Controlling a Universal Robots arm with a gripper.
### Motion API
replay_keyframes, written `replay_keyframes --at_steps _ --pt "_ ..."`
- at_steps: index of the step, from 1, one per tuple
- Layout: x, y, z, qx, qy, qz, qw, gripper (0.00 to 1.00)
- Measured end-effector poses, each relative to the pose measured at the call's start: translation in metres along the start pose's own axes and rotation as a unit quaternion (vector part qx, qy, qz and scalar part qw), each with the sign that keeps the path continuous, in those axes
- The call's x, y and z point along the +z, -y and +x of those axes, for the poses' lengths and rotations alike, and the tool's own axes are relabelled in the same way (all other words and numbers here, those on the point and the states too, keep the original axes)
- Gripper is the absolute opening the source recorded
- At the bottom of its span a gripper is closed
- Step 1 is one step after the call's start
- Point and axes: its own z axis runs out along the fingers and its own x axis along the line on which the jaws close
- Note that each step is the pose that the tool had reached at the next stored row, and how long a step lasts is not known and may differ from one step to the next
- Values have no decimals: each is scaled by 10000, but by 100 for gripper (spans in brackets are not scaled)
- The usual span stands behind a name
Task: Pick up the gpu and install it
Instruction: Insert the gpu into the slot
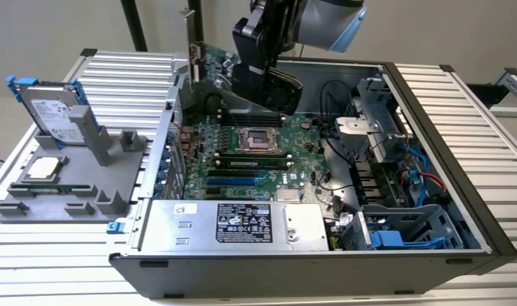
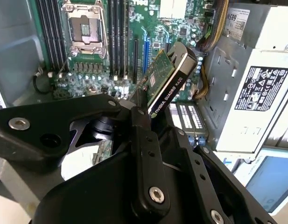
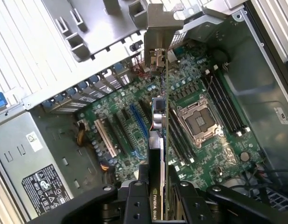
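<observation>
My gripper is shut on the gpu and holds it in the air over the open computer case, above the far part of the motherboard. The card's green circuit face shows, and its silver end bracket points up toward the exterior view's left. In the first wrist view the gpu is edge-on between the fingers, with its bracket farthest from the gripper. In the second wrist view the gpu hangs tilted over the expansion slots.
A grey fixture on the exterior view's left holds a silver hard drive with blue rails, a processor chip and a memory stick. Inside the case are the power supply, the processor socket, cables and a drive cage.
</observation>
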Motion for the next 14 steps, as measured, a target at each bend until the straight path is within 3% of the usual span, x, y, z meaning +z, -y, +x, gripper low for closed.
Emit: replay_keyframes --at_steps 7,14 --pt "0 0 0 -264 -18 -2 9996 0" --pt "0 0 0 -533 -37 -5 9986 0"
